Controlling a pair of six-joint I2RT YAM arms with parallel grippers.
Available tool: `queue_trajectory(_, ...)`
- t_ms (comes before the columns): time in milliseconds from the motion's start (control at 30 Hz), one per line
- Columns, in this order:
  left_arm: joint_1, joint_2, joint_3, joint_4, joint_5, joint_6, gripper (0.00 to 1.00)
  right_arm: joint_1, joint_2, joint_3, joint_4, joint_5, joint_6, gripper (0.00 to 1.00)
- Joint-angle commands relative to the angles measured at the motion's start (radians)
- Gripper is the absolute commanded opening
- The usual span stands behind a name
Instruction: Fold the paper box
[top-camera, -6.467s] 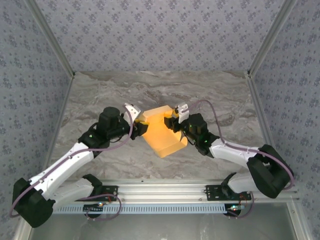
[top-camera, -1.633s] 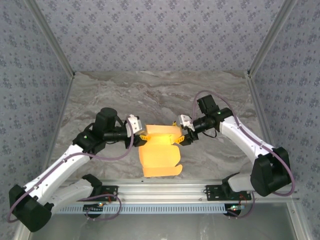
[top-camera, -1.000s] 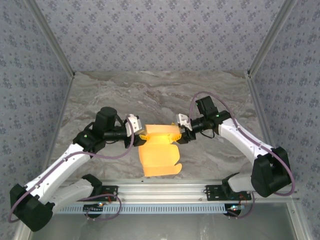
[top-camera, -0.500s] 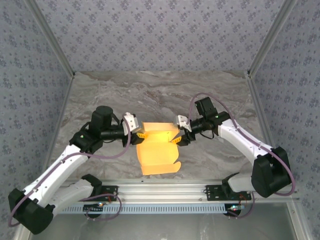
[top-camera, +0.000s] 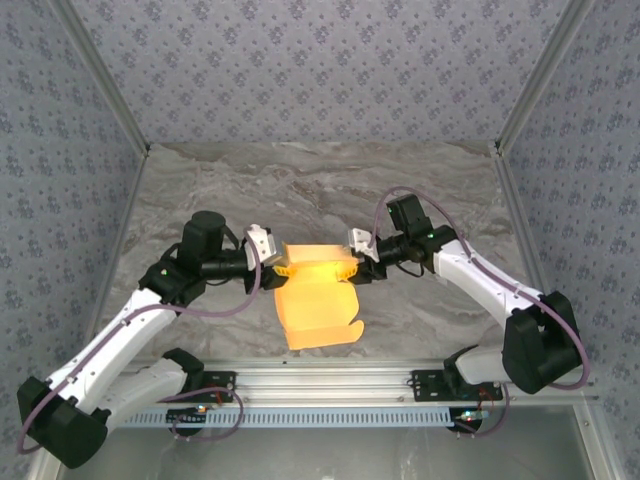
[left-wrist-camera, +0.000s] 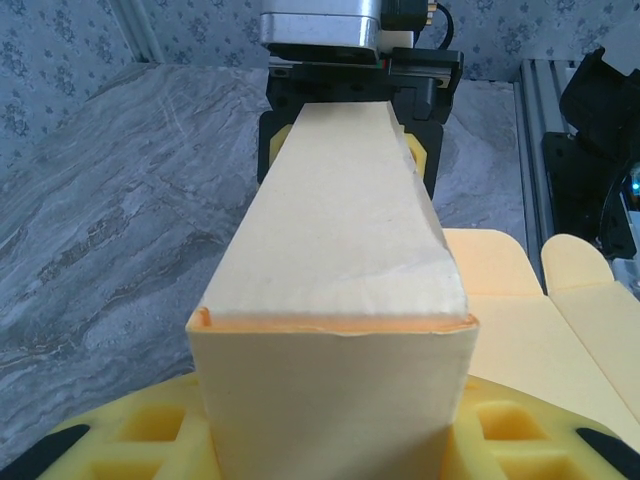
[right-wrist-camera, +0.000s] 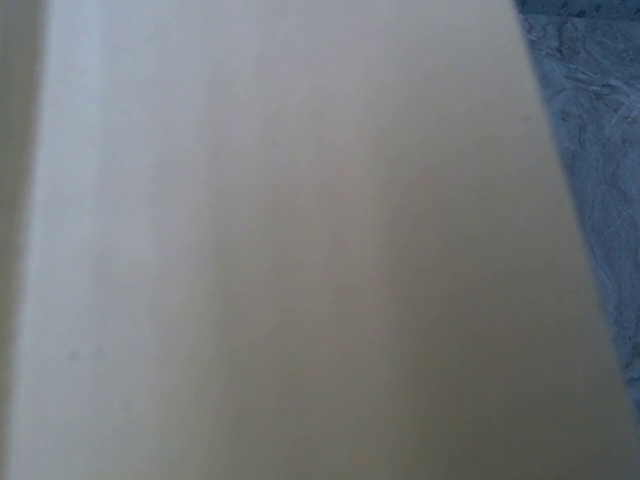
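paper box (top-camera: 318, 300): formerly diagonal; now square-on, its open flap lying toward the near side.
right end effector (top-camera: 354, 266): swung round, closed in from the right.
left end effector (top-camera: 278, 264): shifted slightly toward the near side.

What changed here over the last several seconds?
The right gripper left its spot beside the box, swung out and came back in from the right. It now clasps the folded end opposite the left gripper. The box turned from diagonal to square, with its open flap toward the near edge. The left gripper kept its hold on the box's left end throughout.
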Motion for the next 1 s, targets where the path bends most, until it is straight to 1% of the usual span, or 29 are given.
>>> queue_trajectory(0, 0.003, 0.000, 0.037, 0.044, 0.042, -0.011, 0.31, 0.004, 0.006, -0.033, 0.111, 0.083, 0.121, 0.33)
queue_trajectory(33, 0.003, 0.000, 0.035, 0.047, 0.036, -0.015, 0.31, 0.005, 0.006, -0.037, 0.124, 0.085, 0.136, 0.34)
queue_trajectory(100, 0.003, 0.003, 0.035, 0.055, 0.009, -0.029, 0.31, 0.005, 0.007, -0.047, 0.136, 0.082, 0.146, 0.42)
queue_trajectory(200, 0.003, 0.012, 0.031, 0.071, -0.041, -0.057, 0.31, 0.000, -0.002, -0.067, 0.191, 0.077, 0.189, 0.44)
queue_trajectory(233, 0.003, 0.018, 0.030, 0.072, -0.050, -0.063, 0.31, -0.002, -0.008, -0.083, 0.223, 0.077, 0.211, 0.49)
queue_trajectory(300, 0.004, 0.026, 0.024, 0.087, -0.073, -0.087, 0.31, -0.008, -0.027, -0.122, 0.342, 0.105, 0.317, 0.61)
queue_trajectory(367, 0.005, 0.030, 0.012, 0.102, -0.101, -0.108, 0.31, -0.025, -0.052, -0.159, 0.451, 0.123, 0.405, 0.70)
queue_trajectory(400, 0.008, 0.032, 0.005, 0.110, -0.122, -0.124, 0.31, -0.038, -0.064, -0.173, 0.492, 0.115, 0.452, 0.73)
queue_trajectory(467, 0.028, 0.035, -0.012, 0.133, -0.143, -0.175, 0.31, -0.064, -0.082, -0.187, 0.545, 0.142, 0.522, 0.76)
queue_trajectory(533, 0.044, 0.034, -0.032, 0.170, -0.162, -0.231, 0.31, -0.091, -0.102, -0.196, 0.569, 0.158, 0.563, 0.78)
queue_trajectory(633, 0.052, 0.040, -0.046, 0.189, -0.222, -0.292, 0.32, -0.123, -0.133, -0.222, 0.640, 0.319, 0.726, 0.80)
queue_trajectory(733, 0.054, 0.058, -0.044, 0.183, -0.319, -0.358, 0.32, -0.153, -0.160, -0.234, 0.675, 0.396, 0.876, 0.81)
queue_trajectory(767, 0.055, 0.068, -0.042, 0.185, -0.351, -0.383, 0.32, -0.152, -0.172, -0.230, 0.667, 0.426, 0.935, 0.83)
queue_trajectory(800, 0.055, 0.080, -0.044, 0.196, -0.375, -0.418, 0.31, -0.148, -0.187, -0.223, 0.647, 0.477, 1.005, 0.95)
queue_trajectory(833, 0.055, 0.091, -0.046, 0.210, -0.394, -0.457, 0.31, -0.141, -0.207, -0.217, 0.615, 0.549, 1.086, 1.00)
queue_trajectory(900, 0.055, 0.119, -0.048, 0.253, -0.427, -0.577, 0.32, -0.136, -0.244, -0.186, 0.493, 0.699, 1.316, 1.00)
queue_trajectory(933, 0.055, 0.131, -0.049, 0.272, -0.435, -0.629, 0.32, -0.137, -0.258, -0.166, 0.411, 0.773, 1.462, 1.00)
queue_trajectory(967, 0.053, 0.141, -0.052, 0.301, -0.448, -0.685, 0.33, -0.142, -0.267, -0.138, 0.295, 0.813, 1.636, 1.00)
